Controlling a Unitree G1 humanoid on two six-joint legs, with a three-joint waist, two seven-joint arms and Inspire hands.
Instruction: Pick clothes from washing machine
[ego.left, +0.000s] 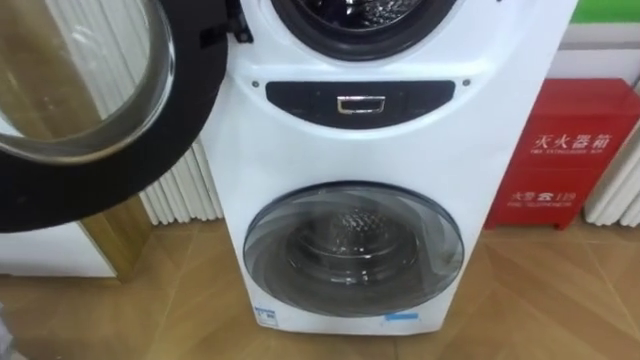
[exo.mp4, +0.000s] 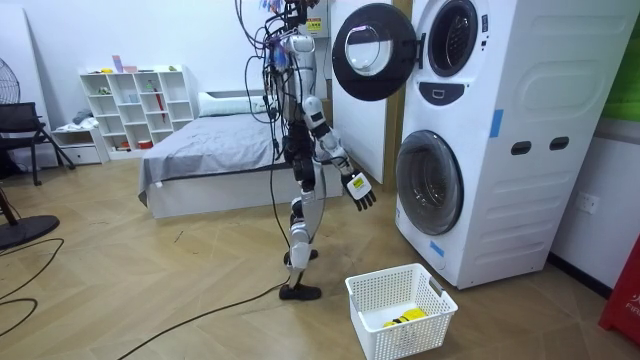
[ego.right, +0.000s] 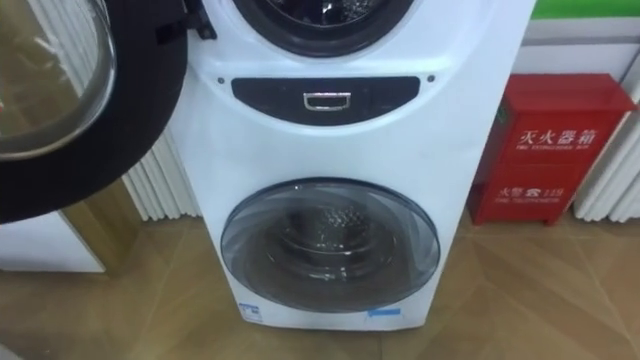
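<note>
Round black-rimmed glass door (ego.left: 80, 90), upper left, hangs open on the white stacked washing machine (ego.left: 350, 150). The right robot hand (exo.mp4: 360, 190) is slack-fingered and empty. A careless reach may clip that door.

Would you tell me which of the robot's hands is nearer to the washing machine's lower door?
Right. The right hand hangs forward before the lower door, not touching it; the left hand is hidden behind the torso, farther back.

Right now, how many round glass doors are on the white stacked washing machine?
2. The upper black-rimmed round glass door stands swung open at the left of the white stacked washing machine; the lower round glass door is shut, near the floor.
</note>
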